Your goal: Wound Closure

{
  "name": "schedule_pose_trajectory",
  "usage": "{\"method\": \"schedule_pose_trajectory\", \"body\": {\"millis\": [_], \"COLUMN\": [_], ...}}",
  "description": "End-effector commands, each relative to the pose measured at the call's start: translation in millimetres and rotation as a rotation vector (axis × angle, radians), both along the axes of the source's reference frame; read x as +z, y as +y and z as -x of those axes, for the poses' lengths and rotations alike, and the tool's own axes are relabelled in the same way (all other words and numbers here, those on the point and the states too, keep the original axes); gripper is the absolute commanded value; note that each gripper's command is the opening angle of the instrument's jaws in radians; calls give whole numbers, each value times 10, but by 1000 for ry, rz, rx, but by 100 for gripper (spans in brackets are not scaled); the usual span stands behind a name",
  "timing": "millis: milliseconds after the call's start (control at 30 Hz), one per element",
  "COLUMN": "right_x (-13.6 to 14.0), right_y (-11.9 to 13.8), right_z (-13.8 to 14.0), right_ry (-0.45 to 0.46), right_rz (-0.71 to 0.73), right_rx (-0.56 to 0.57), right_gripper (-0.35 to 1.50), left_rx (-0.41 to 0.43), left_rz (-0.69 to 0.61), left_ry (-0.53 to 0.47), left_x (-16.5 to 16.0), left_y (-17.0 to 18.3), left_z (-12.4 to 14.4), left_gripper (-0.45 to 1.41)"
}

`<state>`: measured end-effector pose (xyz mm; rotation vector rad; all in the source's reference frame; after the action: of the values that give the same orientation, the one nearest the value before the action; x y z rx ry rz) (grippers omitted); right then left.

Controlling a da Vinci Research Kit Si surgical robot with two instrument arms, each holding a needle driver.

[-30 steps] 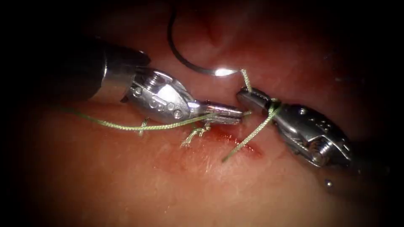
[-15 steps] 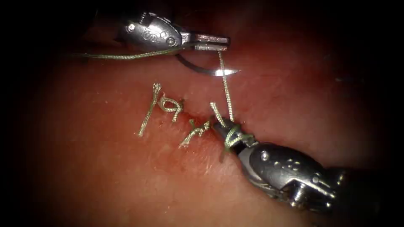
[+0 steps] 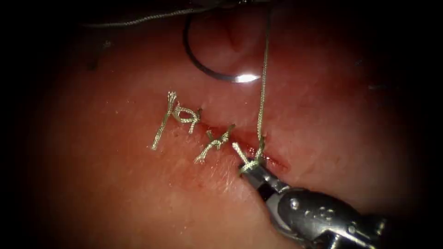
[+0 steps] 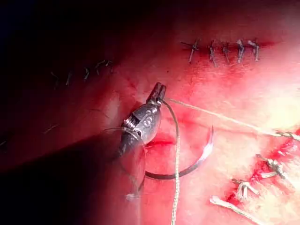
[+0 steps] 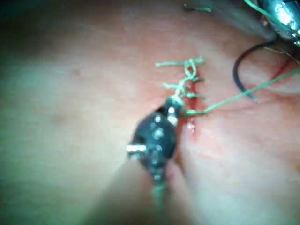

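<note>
In the endoscope view my right tool (image 3: 253,168) comes in from the lower right, its jaws shut on the short end of the green thread (image 3: 262,92) at the cut (image 3: 273,161). From there the thread runs taut, straight up and away. In the left wrist view my left tool (image 4: 159,91) is shut on that thread (image 4: 225,119), held off the tissue. The curved needle (image 3: 203,69) lies free on the tissue beyond the cut, held by neither tool; I also see the needle (image 4: 187,164) in the left wrist view. A fresh knot (image 3: 251,162) sits at the right tool's tip.
Two tied stitches with cut ends (image 3: 181,115) (image 3: 215,142) lie on the cut to the left of the new knot. Red fluid (image 3: 244,143) wets the cut. Another row of finished stitches (image 4: 225,49) is farther off in the left wrist view.
The left tool has gone up and away with the thread, drawing it taut. The right tool has drawn down and to the right, and the loops around its jaws have slid down into a knot.
</note>
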<state>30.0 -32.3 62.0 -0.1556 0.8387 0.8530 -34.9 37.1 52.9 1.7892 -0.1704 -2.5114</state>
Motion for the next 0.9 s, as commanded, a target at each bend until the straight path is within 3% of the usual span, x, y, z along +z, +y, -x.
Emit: {"method": "schedule_pose_trajectory", "body": {"millis": [33, 233, 667, 900], "right_x": [5, -1, -10, -7], "right_y": [-9, -28, -50, -64], "right_z": [-10, -16, -28, -36], "right_ry": [0, -1, 37, 25], "right_rz": [-2, -14, -19, -26], "right_rx": [-3, -27, -137, -193], "right_gripper": [-35, -35, -35, -35], "left_rx": [0, -15, -62, -56], "left_rz": [4, 11, 8, 16], "left_ry": [2, 20, 45, 46], "left_x": [10, 36, 61, 70], "left_y": [7, 32, 93, 90], "left_z": [7, 21, 60, 62], "left_gripper": [-45, -45, -45, -45]}}
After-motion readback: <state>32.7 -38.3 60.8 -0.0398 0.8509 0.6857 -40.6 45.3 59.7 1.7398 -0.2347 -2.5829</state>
